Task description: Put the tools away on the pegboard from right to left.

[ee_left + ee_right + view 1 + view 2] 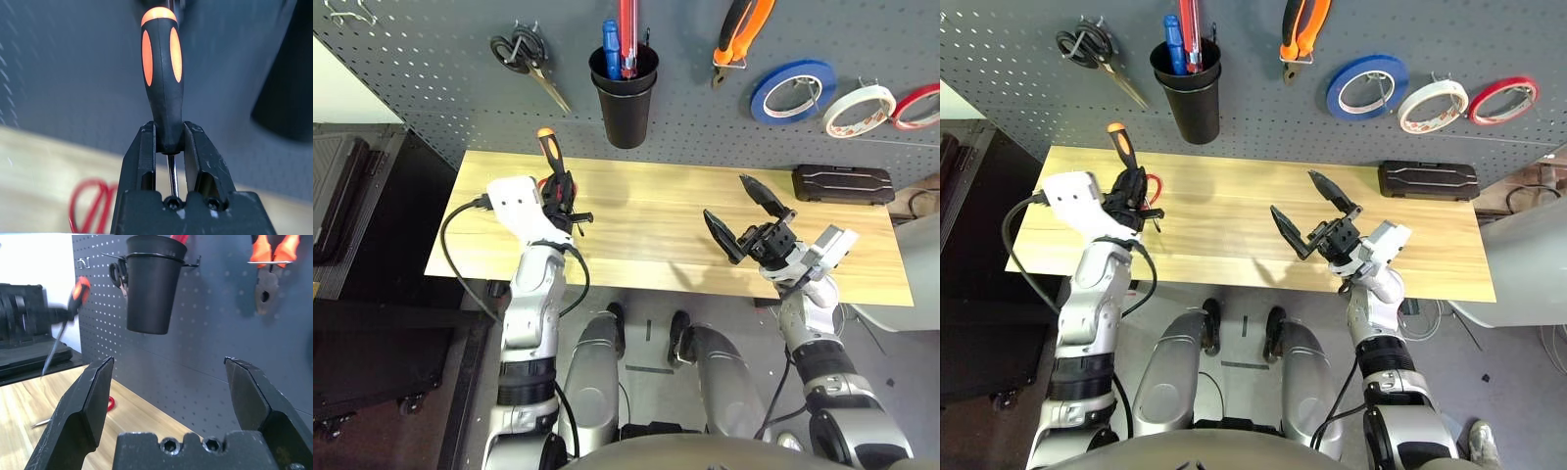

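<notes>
The left gripper (168, 147) is clamping the lower end of the small screwdriver's orange and black handle (163, 78), holding it upright above the left part of the light wooden table (646, 230), with the red-handled scissors (1151, 186) lying on the wood just behind it. The right gripper (1312, 211) is hovering over the middle of the table with its fingers spread wide and nothing between them, facing the dark grey perforated pegboard (431, 59), where the orange-handled pliers (739, 34) and the white tape roll (859, 110) are hanging
</notes>
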